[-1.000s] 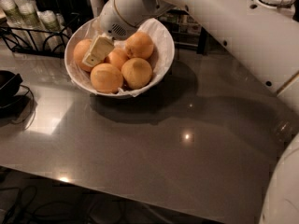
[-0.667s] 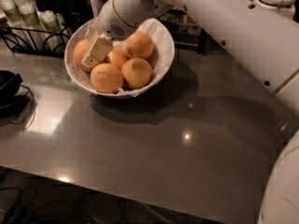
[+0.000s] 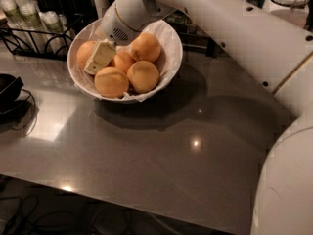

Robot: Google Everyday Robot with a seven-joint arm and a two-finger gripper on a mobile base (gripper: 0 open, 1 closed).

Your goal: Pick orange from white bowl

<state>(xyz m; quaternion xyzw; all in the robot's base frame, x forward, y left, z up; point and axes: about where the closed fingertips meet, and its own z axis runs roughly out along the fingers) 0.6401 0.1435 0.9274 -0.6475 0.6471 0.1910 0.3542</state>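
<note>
The white bowl [image 3: 172, 58], lined with crinkled white paper, stands at the back left of the grey table. It holds several oranges: one at front left [image 3: 111, 81], one at front right [image 3: 143, 76], one at the back right [image 3: 145, 47], a smaller one in the middle [image 3: 122, 61], and one at the left [image 3: 83, 52]. My gripper [image 3: 100, 57] reaches down into the left side of the bowl, against the left orange and partly covering it. The white arm [image 3: 210, 18] comes in from the upper right over the bowl.
A black wire rack with cups [image 3: 29, 23] stands behind the bowl at the back left. A black object with a cable [image 3: 7, 92] lies at the left edge. A white jar [image 3: 292, 1] stands at the back right. The grey table [image 3: 171, 151] stretches toward the front.
</note>
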